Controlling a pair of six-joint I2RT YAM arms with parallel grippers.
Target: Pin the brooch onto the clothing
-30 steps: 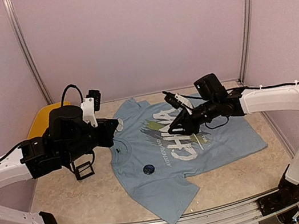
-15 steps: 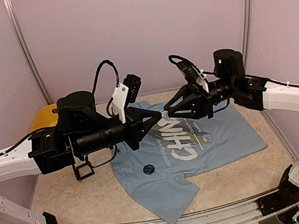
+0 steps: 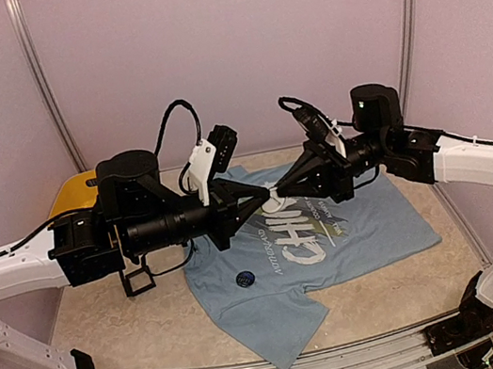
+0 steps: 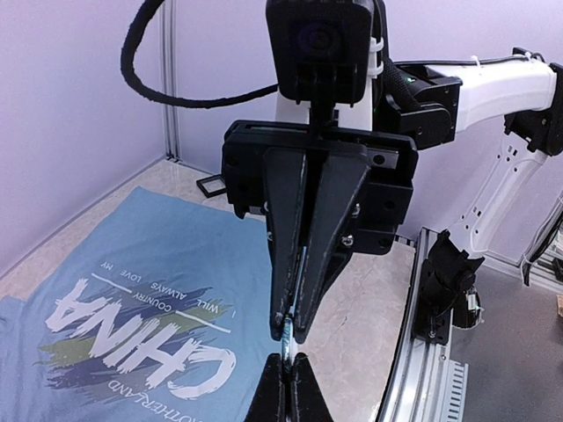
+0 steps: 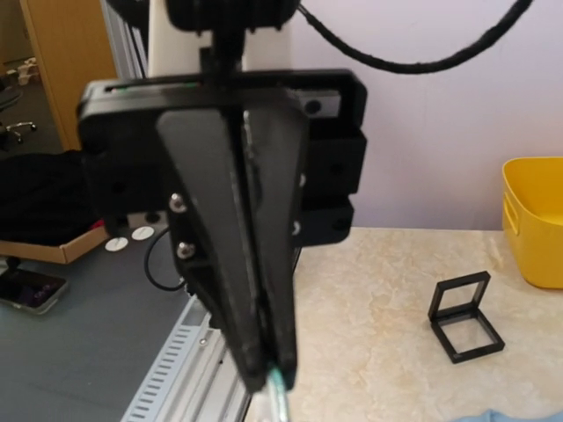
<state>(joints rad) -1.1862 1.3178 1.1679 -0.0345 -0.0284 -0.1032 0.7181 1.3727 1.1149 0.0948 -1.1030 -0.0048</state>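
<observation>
T-shirt (image 3: 374,229) is laid out flat on the table (image 3: 129,329), print side up, w/ the white "CHINA" lettering and green + dark streaks seen across the chest. Both arms are held up over the shirt's chest, tip to tip. The left gripper (image 3: 262,203) is pointed in from the shirt's collar side, the right gripper (image 3: 283,199) from its hem side.

The brooch (image 3: 273,202), a small pale silvery-blue bit, is pinched right where the two tips meet, up in the air above the lettering and not touching the fabric. On the left wrist cam, the left fingers (image 4: 303,400) are closed down to a thin slit. The right ones are squeezed nearly together too, w/ the brooch caught at their ends.

A dark round spot (image 3: 245,279) is seen on the shirt on the collar side of the lettering; can't be told if it's print or smth pinned. A black square frame (image 3: 137,280) is sat on the table just off the shirt's collar side. A yellow bin (image 3: 71,191) is further out that same way.
</observation>
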